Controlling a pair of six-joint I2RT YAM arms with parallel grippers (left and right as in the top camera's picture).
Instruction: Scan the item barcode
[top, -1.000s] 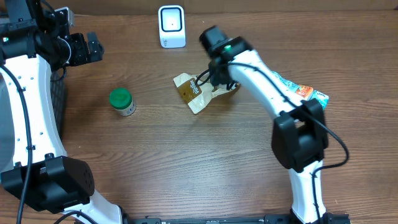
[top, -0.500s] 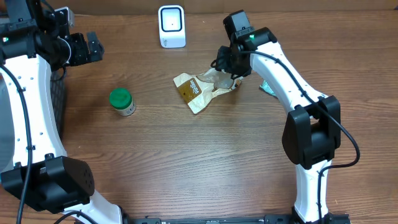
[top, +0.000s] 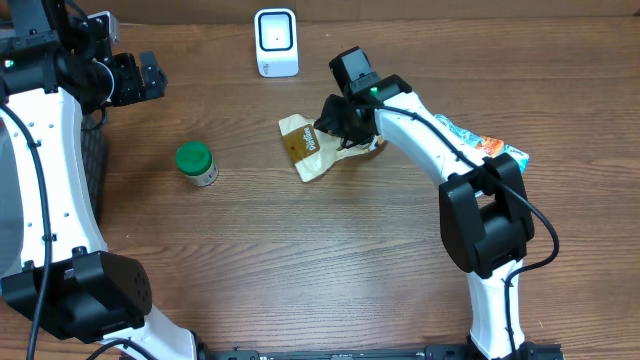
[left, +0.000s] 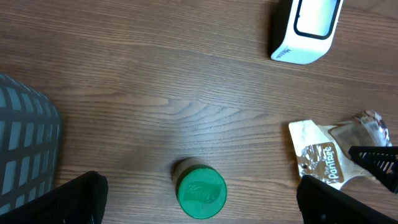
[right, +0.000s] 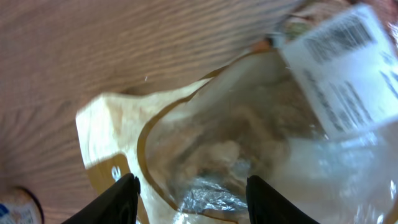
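Note:
A tan and clear snack bag (top: 312, 145) lies at the table's middle, its clear end raised. My right gripper (top: 342, 118) is half open over that clear end. In the right wrist view the bag (right: 236, 143) fills the space between both fingers (right: 121, 196), and a white label with a barcode (right: 342, 37) shows at the upper right. The white scanner (top: 276, 42) stands at the back, also seen from the left wrist (left: 306, 28). My left gripper (top: 148, 78) hangs wide open at the far left, high over the table with nothing in it.
A green-lidded jar (top: 196, 162) stands left of the bag, below my left gripper (left: 200, 191). A colourful packet (top: 485, 147) lies at the right behind the right arm. A grey basket (left: 25, 149) sits at the left edge.
The right arm swung to the right, then back left over the bag. The bag's raised end shifted slightly with it. The left arm has not moved.

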